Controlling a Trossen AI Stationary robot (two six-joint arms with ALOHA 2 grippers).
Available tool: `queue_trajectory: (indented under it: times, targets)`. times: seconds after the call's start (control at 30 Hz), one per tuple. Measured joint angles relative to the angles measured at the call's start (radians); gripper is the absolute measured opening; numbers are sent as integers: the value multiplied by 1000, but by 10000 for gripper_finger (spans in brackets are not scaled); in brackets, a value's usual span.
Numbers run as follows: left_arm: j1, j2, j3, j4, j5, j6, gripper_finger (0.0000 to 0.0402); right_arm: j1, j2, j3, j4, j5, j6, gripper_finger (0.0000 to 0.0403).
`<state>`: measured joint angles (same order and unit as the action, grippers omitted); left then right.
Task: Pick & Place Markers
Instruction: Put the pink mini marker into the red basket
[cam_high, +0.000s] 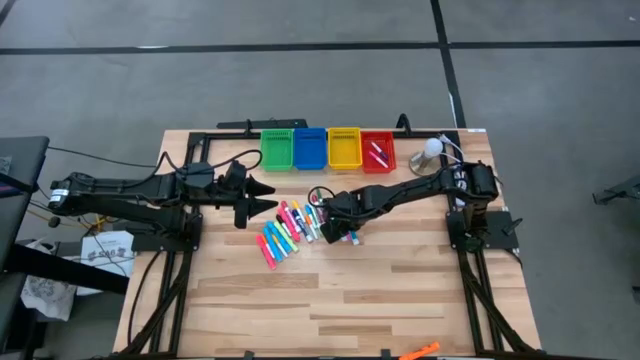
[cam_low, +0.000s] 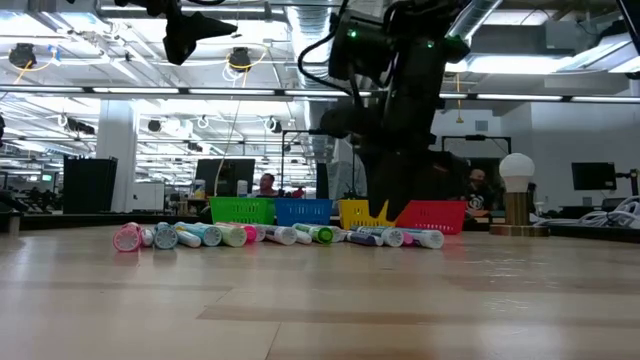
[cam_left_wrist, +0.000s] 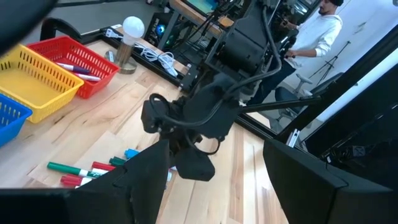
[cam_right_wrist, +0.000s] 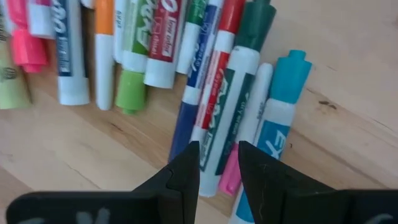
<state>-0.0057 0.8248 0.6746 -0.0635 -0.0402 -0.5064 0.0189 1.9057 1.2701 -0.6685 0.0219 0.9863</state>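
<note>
Robotics lab or open office: wooden table (cam_high: 330, 300) on grey floor; beyond it at 12 o'clock, monitors (cam_low: 225, 172), seated people (cam_low: 267, 184), exposed ceiling pipes (cam_low: 90, 60).

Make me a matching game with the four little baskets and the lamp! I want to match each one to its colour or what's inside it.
Things:
1. Basket at the left end of the row
2. Basket second from the left
3. Basket at the right end of the row
4. Little lamp beside the baskets

Colour or what's inside:
A. Red, with markers lying in it
B. White round bulb on top
C. Green
D. Blue

Right pairs: 1-C, 2-D, 3-A, 4-B
</note>
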Motion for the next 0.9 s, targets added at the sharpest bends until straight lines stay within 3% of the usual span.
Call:
queue_trajectory:
  times: [0.9]
  targets:
    - [0,0,0,5,0,0,260,-27,14,0,-79,0,-18,102]
